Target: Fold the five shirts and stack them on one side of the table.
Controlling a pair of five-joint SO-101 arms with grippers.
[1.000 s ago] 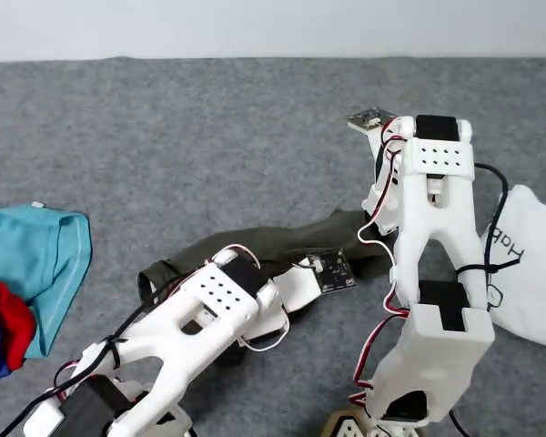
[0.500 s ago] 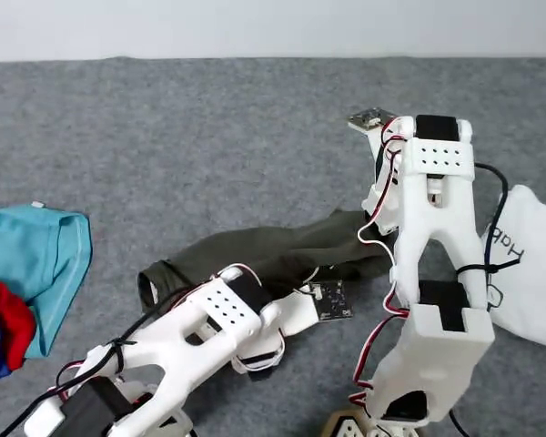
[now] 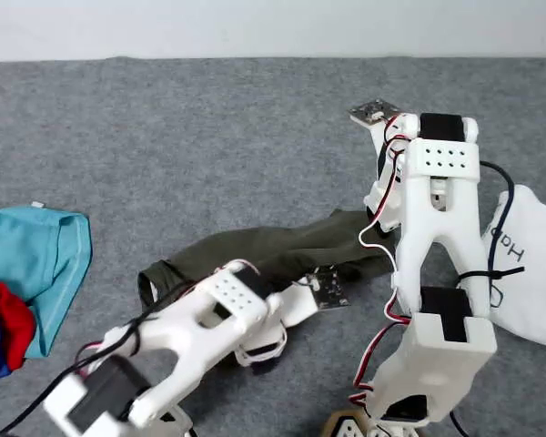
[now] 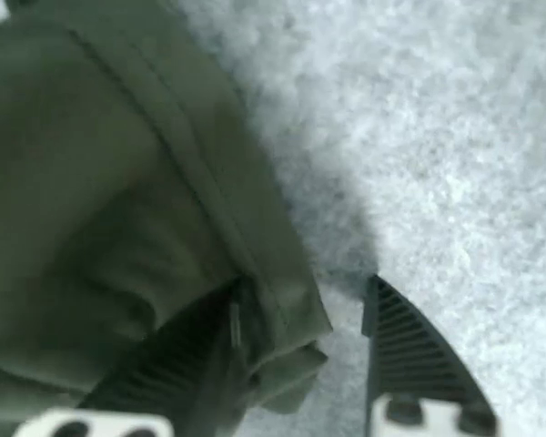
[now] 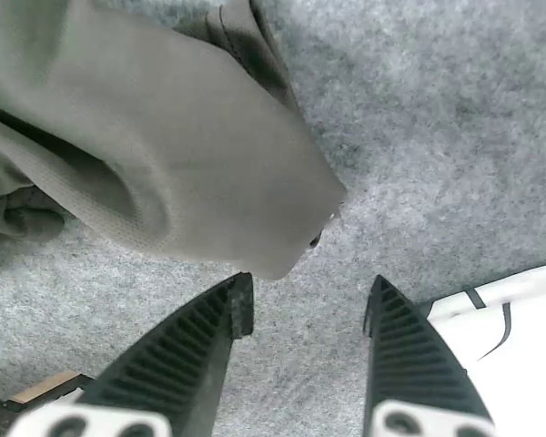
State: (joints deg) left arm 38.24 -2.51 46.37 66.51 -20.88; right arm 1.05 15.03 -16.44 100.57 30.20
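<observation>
Open at the left gripper (image 4: 305, 289), a hem corner of the olive shirt (image 4: 100, 182) between the fingers, draped over one. Open too at the right gripper (image 5: 309, 284), just short of the shirt's other end, mid-table.

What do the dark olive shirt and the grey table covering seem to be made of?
Dark olive shirt: soft matte knit fabric, probably cotton jersey; it drapes in folds, with a stitched hem. Grey table covering: looks like felt or short-pile carpet; fuzzy, speckled, no sheen.
</observation>
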